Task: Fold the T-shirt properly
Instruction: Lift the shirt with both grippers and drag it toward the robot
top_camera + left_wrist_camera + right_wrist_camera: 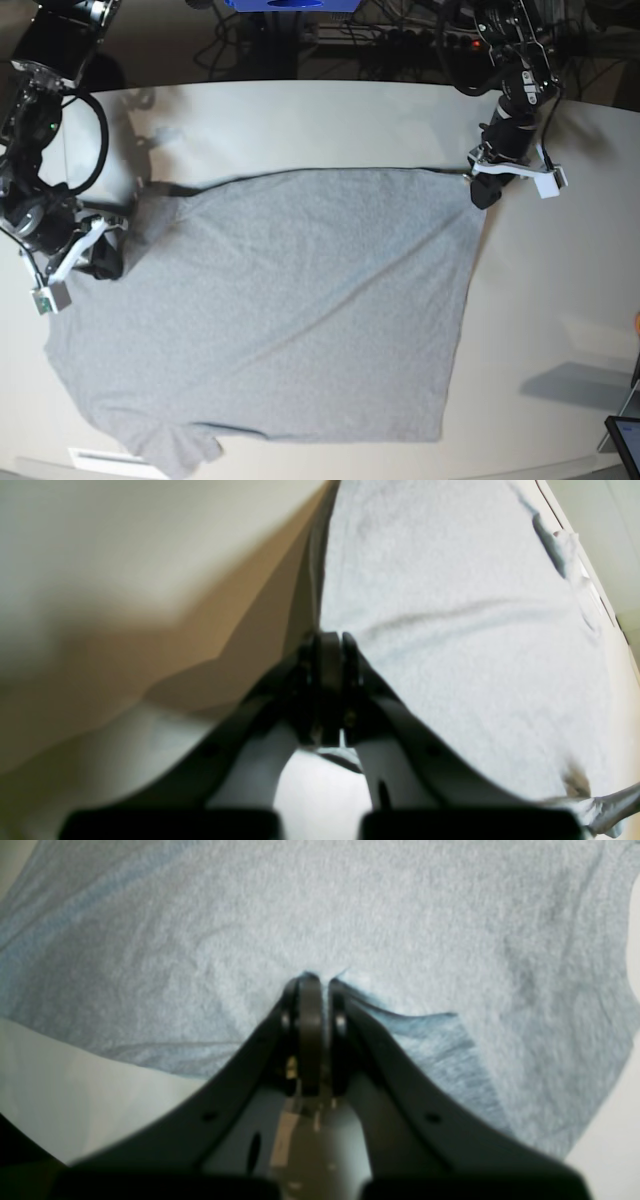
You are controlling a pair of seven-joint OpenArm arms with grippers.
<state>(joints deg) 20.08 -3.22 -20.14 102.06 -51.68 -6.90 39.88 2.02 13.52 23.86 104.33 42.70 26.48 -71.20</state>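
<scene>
Where hands pinch, T-shirt (300, 300) edges hidden

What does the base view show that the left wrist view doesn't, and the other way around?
Only the base view shows the whole T-shirt spread plain side up on the table, with the right gripper at its far left edge, a sleeve bunched at the bottom, and cables beyond the table. Only the left wrist view shows up close that the left gripper has its jaws shut on the shirt's edge, with a crease running across the cloth. Both show the grey shirt, the pale tabletop and the left gripper at the shirt's corner.
</scene>
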